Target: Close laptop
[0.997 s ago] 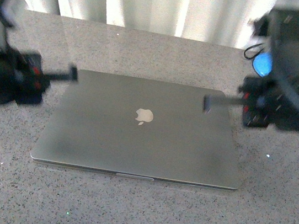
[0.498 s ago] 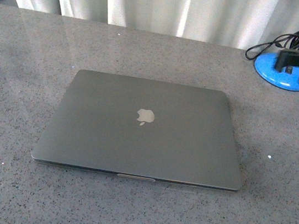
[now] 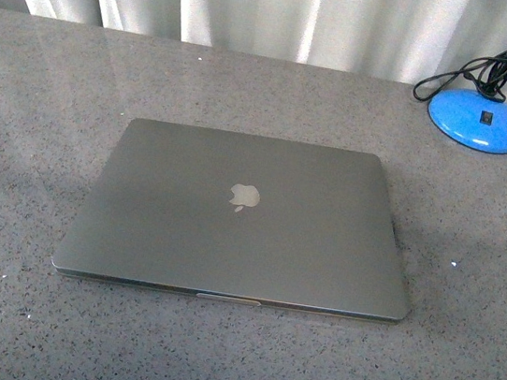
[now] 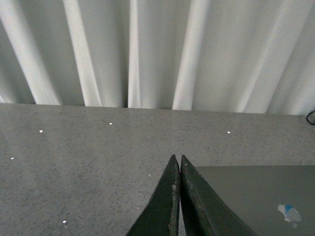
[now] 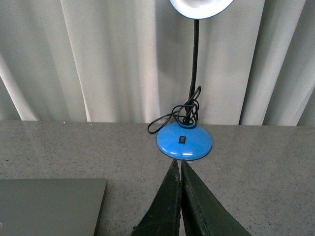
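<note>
The grey laptop (image 3: 240, 215) lies flat in the middle of the table, lid down, its pale apple logo facing up. Neither arm appears in the front view. In the left wrist view my left gripper (image 4: 177, 158) is shut with nothing in it, raised beside the laptop's corner (image 4: 256, 196). Seen from the right wrist, my right gripper (image 5: 178, 163) is likewise shut and empty; the laptop's edge (image 5: 49, 206) lies off to one side of it.
A desk lamp with a blue base (image 3: 478, 120) and a coiled black cord stands at the table's back right, also shown just beyond my right gripper as the lamp base (image 5: 184, 140). White curtains (image 3: 260, 7) hang behind the grey speckled table (image 3: 39, 103).
Both arms flanked the laptop a second ago and have since pulled back out of the front view. The laptop has stayed shut and in the same spot.
</note>
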Robot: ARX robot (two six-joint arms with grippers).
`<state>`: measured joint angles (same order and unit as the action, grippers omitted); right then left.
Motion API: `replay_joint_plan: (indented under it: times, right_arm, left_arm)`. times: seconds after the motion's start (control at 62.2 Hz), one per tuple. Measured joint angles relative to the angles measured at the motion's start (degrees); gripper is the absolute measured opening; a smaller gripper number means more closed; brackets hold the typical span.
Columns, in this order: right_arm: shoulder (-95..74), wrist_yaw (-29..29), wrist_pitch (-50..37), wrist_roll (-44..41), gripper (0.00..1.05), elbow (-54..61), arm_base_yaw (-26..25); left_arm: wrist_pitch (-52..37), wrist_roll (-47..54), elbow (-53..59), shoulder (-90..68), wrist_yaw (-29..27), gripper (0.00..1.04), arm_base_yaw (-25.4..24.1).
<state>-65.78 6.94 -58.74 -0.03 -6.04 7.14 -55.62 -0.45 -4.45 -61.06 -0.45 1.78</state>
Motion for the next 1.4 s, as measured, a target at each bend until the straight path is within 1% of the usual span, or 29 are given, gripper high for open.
replay_joint_plan:
  times: [0.08, 0.177, 0.241, 0.322, 0.595, 0.804, 1.222, 1.399]
  right_arm:
    - [5.3, -1.2, 3.5, 0.0, 0.01, 1.8, -1.2]
    - [10.5, -2.5, 7.4, 0.0, 0.01, 3.0, -2.2]
    - [14.0, -6.4, 10.1, 0.0, 0.01, 3.7, -5.2]
    - [18.3, -6.5, 13.6, 0.0, 0.01, 4.4, -6.9]
    - [30.7, -6.9, 24.5, 0.0, 0.01, 4.8, -7.0]
    - [38.3, -6.9, 31.4, 0.0, 0.01, 4.9, -7.0]
    - [50.2, -6.9, 42.9, 0.0, 0.01, 4.9, -7.0]
    - [53.8, -6.9, 46.5, 0.0, 0.01, 4.9, -7.0]
  left_arm:
    - [3.9, 0.0, 1.3, 5.5, 0.1, 0.04, -1.6]
    - [7.8, 0.0, 2.4, 10.4, 0.3, 0.04, -1.6]
    - [10.3, 0.0, 2.9, 13.4, 0.3, 0.04, -1.6]
    - [14.0, 0.0, 3.3, 17.7, 0.3, 0.04, -1.6]
    - [24.8, 0.0, 3.4, 29.8, 0.3, 0.04, -1.6]
    - [31.1, 0.0, 3.4, 36.5, 0.3, 0.04, -1.7]
    - [41.4, 0.0, 3.4, 47.1, 0.3, 0.04, -1.7]
    - [44.6, 0.0, 3.4, 50.3, 0.3, 0.04, -1.7]
